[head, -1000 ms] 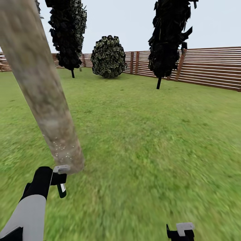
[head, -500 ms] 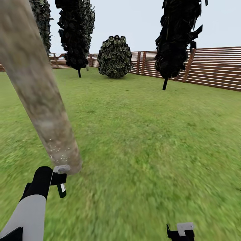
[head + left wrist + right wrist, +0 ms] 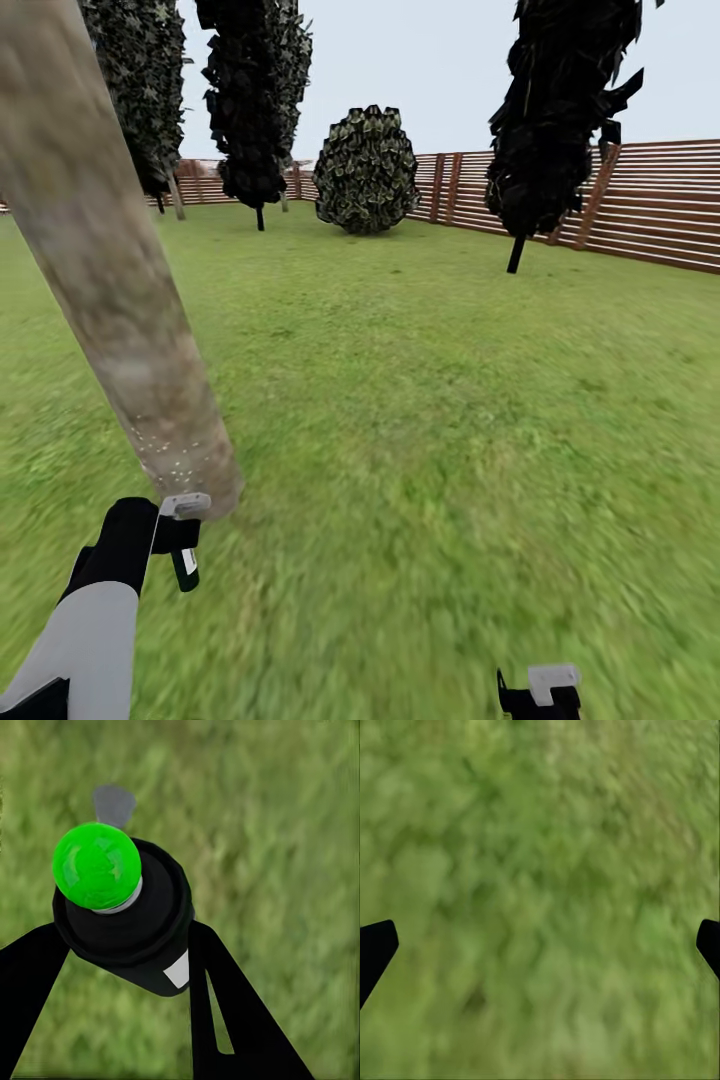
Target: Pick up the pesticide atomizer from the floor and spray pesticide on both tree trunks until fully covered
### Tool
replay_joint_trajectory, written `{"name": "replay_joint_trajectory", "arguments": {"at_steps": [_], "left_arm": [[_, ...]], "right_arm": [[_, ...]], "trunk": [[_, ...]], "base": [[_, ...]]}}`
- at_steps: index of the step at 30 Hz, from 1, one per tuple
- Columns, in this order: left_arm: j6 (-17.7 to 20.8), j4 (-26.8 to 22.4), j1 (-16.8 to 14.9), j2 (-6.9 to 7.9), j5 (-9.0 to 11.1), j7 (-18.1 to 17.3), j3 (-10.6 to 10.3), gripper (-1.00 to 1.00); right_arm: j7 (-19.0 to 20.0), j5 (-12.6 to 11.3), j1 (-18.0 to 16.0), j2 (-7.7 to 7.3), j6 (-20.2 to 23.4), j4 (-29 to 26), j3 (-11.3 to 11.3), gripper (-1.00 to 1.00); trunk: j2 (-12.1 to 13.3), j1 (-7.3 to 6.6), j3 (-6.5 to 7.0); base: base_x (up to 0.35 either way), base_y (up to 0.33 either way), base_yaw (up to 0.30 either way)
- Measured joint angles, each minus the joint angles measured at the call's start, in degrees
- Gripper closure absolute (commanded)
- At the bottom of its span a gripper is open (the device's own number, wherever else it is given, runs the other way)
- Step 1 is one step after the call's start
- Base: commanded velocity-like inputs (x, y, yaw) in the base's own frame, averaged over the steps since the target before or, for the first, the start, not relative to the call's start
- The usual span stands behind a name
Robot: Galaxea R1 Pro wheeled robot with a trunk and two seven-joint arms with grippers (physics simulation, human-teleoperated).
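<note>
The left tool (image 3: 127,967) is clamped on the pesticide atomizer (image 3: 124,911), fingers on either side of the bottle, held low just beside the base of the tree trunk (image 3: 120,290). The right tool (image 3: 540,945) is spread wide over the lawn (image 3: 450,420), holding nothing. Across the last second the whole view has panned: fence (image 3: 650,205) and far trees shifted rightward, arms unchanged. Judgement: the base is turning about the trunk to cover more of it.

Left hand (image 3: 120,945) clamped, right hand (image 3: 540,945) agape
</note>
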Motion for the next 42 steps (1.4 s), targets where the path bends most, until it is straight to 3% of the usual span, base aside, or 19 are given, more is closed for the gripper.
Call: {"name": "replay_joint_trajectory", "arguments": {"at_steps": [13, 25, 42], "left_arm": [[0.0, 0.0, 0.0, 0.00, 0.0, 0.0, 0.0, 1.00], [0.0, 0.0, 0.0, -0.01, 0.0, 0.0, 0.0, 1.00], [0.0, 0.0, 0.0, 0.09, 0.0, 0.0, 0.0, 1.00]], "right_arm": [[0.0, 0.0, 0.0, 0.00, 0.0, 0.0, 0.0, -1.00], [0.0, 0.0, 0.0, -0.01, 0.0, 0.0, 0.0, -1.00], [0.0, 0.0, 0.0, -0.02, 0.0, 0.0, 0.0, -1.00]], "trunk": [[0.0, -0.01, 0.00], [0.0, 0.00, 0.00], [0.0, 0.00, 0.00]], "base": [[0.191, -0.238, 0.263], [0.142, -0.246, 0.054], [0.112, -0.255, 0.270]]}}
